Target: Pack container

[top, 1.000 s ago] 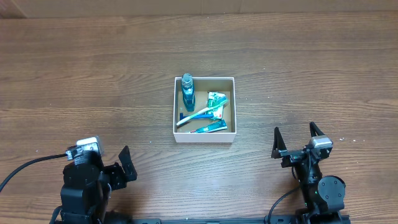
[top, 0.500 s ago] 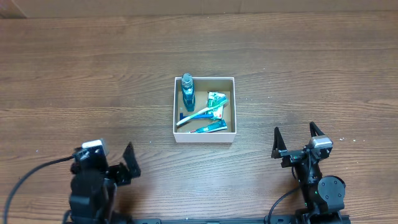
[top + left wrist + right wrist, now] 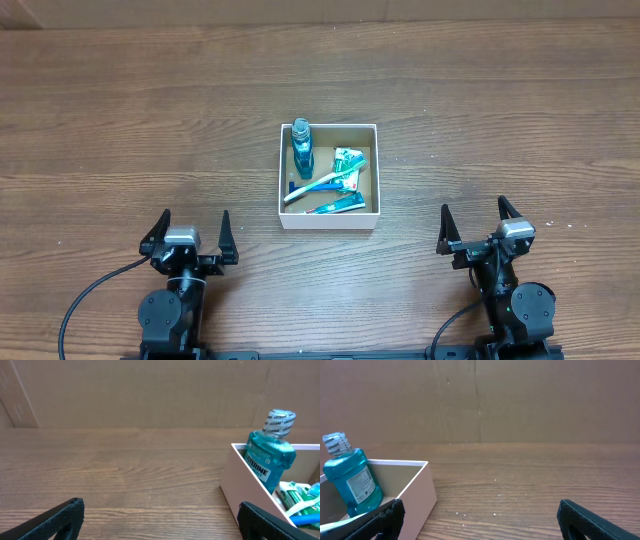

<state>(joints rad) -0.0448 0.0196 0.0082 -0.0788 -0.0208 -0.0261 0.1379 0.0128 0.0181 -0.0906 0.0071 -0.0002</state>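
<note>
The left gripper [image 3: 193, 222] sits at the near left of the brown wood-grain table [image 3: 120, 110], black fingers spread wide and holding nothing. Mid-table stands the small square white-walled container with a brown cardboard floor [image 3: 328, 222]. Inside it are a blue mouthwash bottle [image 3: 301, 150] standing in the far-left corner, a white-and-blue toothbrush [image 3: 312, 186] and green-and-white toothpaste tubes [image 3: 348, 160]. The right gripper [image 3: 473, 215] sits at the near right, likewise spread and empty.

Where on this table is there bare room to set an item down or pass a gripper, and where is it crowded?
Bare wood: left and right of the container, the far strip beyond it, and the near strip between the left gripper and right gripper. Crowded: inside the container, with mouthwash bottle, toothbrush and toothpaste tube.
</note>
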